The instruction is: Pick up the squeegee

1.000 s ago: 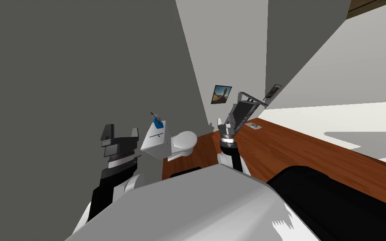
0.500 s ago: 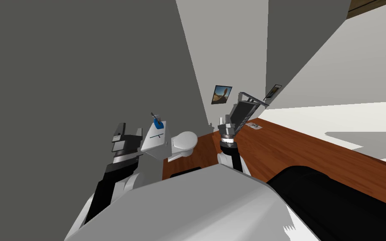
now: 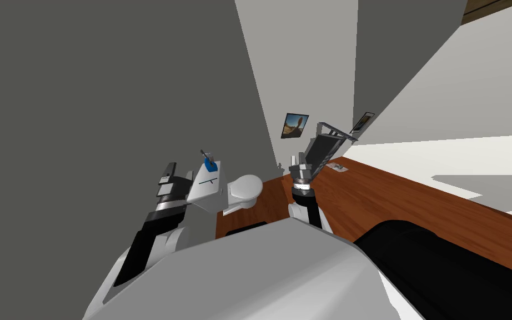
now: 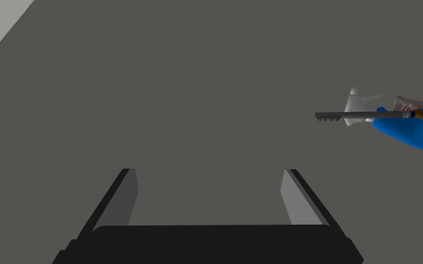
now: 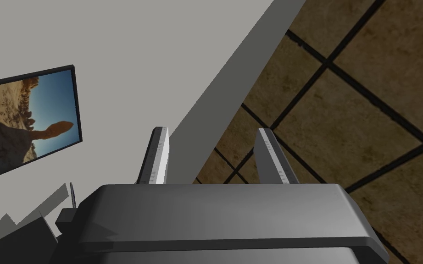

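The squeegee (image 3: pixel 209 161), thin, dark and T-shaped, lies on top of the white toilet tank (image 3: pixel 206 189). My left gripper (image 3: pixel 177 173) is just to the left of the tank, close to the dark grey wall. In the left wrist view my left gripper (image 4: pixel 209 172) is open with nothing between its fingers and faces that wall. There a blue container lies off to one side, beyond the finger, with another tool's grey rod pointing across. My right gripper (image 3: pixel 336 131) is raised on the right, and in its own view the right gripper (image 5: pixel 212 130) stands open and holds nothing.
A white toilet bowl (image 3: pixel 245 186) with its lid down sits right of the tank. The dark grey wall (image 3: pixel 99 111) runs close along my left arm. Brown wooden floor (image 3: pixel 393 194) spreads to the right, with a black area (image 3: pixel 443 266) at the bottom right.
My left arm has swung right, toward the toilet tank, and its gripper has turned edge-on in the head view. The right arm has stayed put.
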{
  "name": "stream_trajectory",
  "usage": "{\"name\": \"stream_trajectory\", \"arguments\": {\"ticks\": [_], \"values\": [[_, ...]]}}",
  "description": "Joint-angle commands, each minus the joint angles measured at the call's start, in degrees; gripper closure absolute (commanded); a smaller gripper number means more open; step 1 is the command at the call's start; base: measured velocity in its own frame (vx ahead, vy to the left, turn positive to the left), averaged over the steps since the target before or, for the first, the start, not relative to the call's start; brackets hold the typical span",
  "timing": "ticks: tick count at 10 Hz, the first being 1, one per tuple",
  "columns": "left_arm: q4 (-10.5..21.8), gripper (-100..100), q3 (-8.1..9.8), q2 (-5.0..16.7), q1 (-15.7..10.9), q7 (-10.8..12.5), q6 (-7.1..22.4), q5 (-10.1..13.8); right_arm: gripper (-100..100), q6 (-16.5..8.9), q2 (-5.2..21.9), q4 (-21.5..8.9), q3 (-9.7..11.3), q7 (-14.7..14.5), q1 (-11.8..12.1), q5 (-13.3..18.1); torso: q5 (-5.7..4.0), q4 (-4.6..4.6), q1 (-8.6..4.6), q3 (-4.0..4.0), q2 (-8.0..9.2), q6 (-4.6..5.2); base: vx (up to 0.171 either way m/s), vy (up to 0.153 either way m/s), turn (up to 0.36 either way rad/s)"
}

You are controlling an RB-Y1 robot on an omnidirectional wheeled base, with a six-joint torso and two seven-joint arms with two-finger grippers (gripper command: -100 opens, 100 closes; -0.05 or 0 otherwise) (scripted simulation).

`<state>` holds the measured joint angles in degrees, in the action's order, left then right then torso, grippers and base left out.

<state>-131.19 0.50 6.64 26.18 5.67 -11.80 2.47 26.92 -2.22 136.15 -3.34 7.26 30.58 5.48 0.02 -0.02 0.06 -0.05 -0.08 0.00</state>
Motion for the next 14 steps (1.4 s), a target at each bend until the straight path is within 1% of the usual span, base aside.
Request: {"name": "stream_trajectory", "arguments": {"ticks": [1, 2, 3, 4, 5, 6, 7, 8, 9, 10, 11, 12, 13, 14], "values": [[0.07, -100, 0.08, 0.30, -0.51, 0.08, 2.00, -0.01, 0, 0.00, 0.00, 0.00, 0.00, 0.00, 0.00, 0.00, 0.00, 0.00, 0.00, 0.00, 0.00, 0.00, 0.019, 0.013, -0.001], [0.25, -100, 0.12, 0.73, -1.12, 0.18, 3.97, -0.05, 0, 0.00, 0.00, 0.00, 0.00, 0.00, 0.00, 0.00, 0.00, 0.00, -0.01, 0.00, 0.00, 0.00, 0.020, 0.016, 0.000], [0.25, -100, 0.12, 0.73, -1.12, 0.18, 4.30, -0.05, 0, 0.00, 0.00, 0.00, 0.00, 0.00, 0.00, 0.00, 0.00, 0.00, 0.01, 0.00, 0.00, 0.00, 0.016, 0.010, -0.001], [0.47, -100, 0.16, 1.13, -1.75, 0.28, 6.48, -0.08, 0, 0.00, 0.00, 0.00, 0.00, 0.00, 0.00, 0.00, 0.00, 0.00, -0.02, 0.01, 0.01, 0.00, 0.019, 0.007, 0.001], [0.47, -100, 0.16, 1.13, -1.75, 0.28, 6.69, -0.08, 0, 0.00, 0.00, 0.00, 0.00, 0.00, 0.00, 0.00, -0.01, 0.00, -0.03, 0.00, 0.00, 0.00, 0.017, 0.008, 0.000], [0.70, -100, 0.21, 1.48, -2.38, 0.38, 8.98, -0.11, 0, 0.00, 0.00, 0.00, 0.00, 0.00, 0.00, 0.00, -0.01, 0.00, -0.03, 0.00, 0.01, 0.00, 0.024, 0.010, 0.001], [0.97, -100, 0.26, 1.79, -3.02, 0.47, 10.46, -0.14, 0, 0.00, 0.00, 0.00, 0.00, 0.00, 0.00, 0.00, 0.00, 0.00, -0.02, -0.01, -0.02, 0.00, 0.036, 0.020, 0.000], [0.97, -100, 0.26, 1.79, -3.02, 0.47, 11.70, -0.14, 0, 0.00, 0.00, 0.00, 0.00, 0.00, 0.00, 0.00, 0.00, -0.01, 0.01, -0.03, -0.05, 0.00, 0.023, 0.015, 0.000], [1.25, -100, 0.31, 2.05, -3.65, 0.57, 13.80, -0.16, 0, 0.00, 0.00, 0.00, 0.00, 0.00, 0.00, 0.00, 0.00, -0.01, 0.00, -0.02, -0.02, 0.00, 0.020, 0.012, 0.001], [1.25, -100, 0.31, 2.05, -3.65, 0.57, 14.29, -0.16, 0, 0.00, 0.00, 0.00, 0.00, 0.00, 0.00, 0.00, 0.00, -0.01, -0.01, -0.01, -0.01, 0.00, 0.018, 0.009, 0.000], [1.57, -100, 0.35, 2.27, -4.28, 0.66, 16.27, -0.19, 0, 0.00, 0.00, 0.00, 0.00, 0.00, 0.00, 0.00, 0.00, 0.00, -0.03, 0.00, 0.00, 0.00, 0.024, 0.009, 0.001], [1.57, -100, 0.35, 2.27, -4.28, 0.66, 16.92, -0.19, 0, 0.00, 0.00, 0.00, 0.00, 0.00, 0.00, 0.00, -0.01, 0.00, -0.03, -0.01, -0.01, 0.00, 0.021, 0.009, 0.000], [1.91, -100, 0.40, 2.43, -4.90, 0.75, 18.87, -0.21, 0, 0.00, 0.00, 0.00, 0.00, 0.00, 0.00, 0.00, 0.00, 0.00, -0.03, 0.00, 0.00, 0.00, 0.027, 0.014, 0.001], [1.91, -100, 0.40, 2.43, -4.90, 0.75, 19.58, -0.21, 0, 0.00, 0.00, 0.00, 0.00, 0.00, 0.00, 0.00, 0.00, 0.00, -0.01, -0.01, -0.02, 0.00, 0.022, 0.013, 0.001]]}}
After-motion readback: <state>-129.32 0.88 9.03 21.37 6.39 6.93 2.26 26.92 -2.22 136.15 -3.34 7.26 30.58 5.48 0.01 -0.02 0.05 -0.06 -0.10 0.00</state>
